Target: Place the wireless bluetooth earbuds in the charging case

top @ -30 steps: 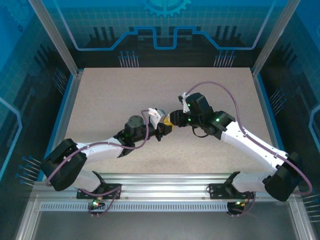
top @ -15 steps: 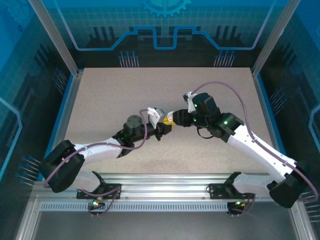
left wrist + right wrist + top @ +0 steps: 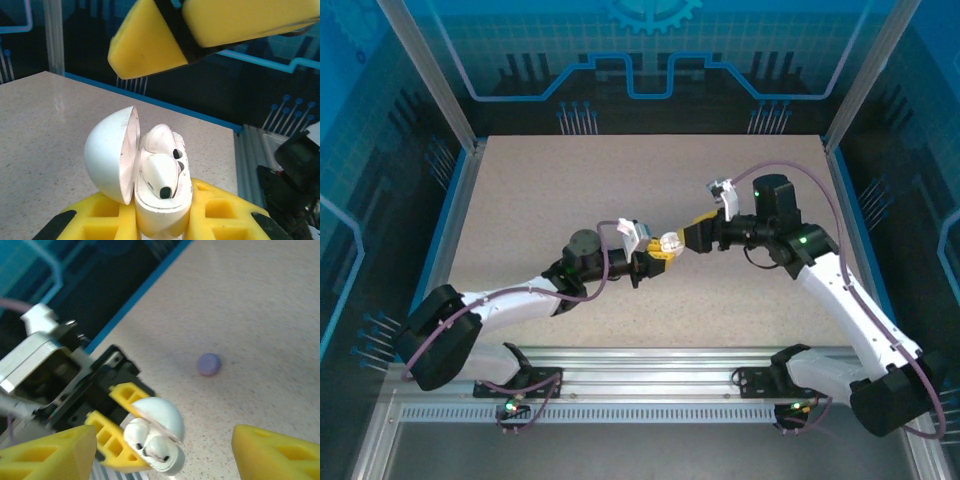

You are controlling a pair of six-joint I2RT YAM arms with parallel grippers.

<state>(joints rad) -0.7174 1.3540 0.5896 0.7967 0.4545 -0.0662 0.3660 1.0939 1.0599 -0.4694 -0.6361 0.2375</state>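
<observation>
White plastic sits between the yellow fingers [image 3: 102,217] of the left pincer [image 3: 659,250]: the round charging case [image 3: 162,207], clamped by its base and held clear of the speckled table [image 3: 540,200]. The domed lid [image 3: 112,155] is swung up and stands on the left of the base in the left wrist view. Two white earbuds [image 3: 160,172] are seated side by side in the wells, one just behind the other, their dark tips facing the camera. The right pincer [image 3: 694,232] faces the left one tip to tip, its jaws spread wide and holding nothing. In the left wrist view its two yellow fingers [image 3: 147,45] hang just above the open case without touching it. From the right wrist the same fingers frame the case from either side, and it sits ahead of them with a clear gap. Farther out beyond the right pincer a small pale purple thing [image 3: 208,364] lies alone on the table, well apart from the case; it is too blurred to say whether it is a bud or a case.
</observation>
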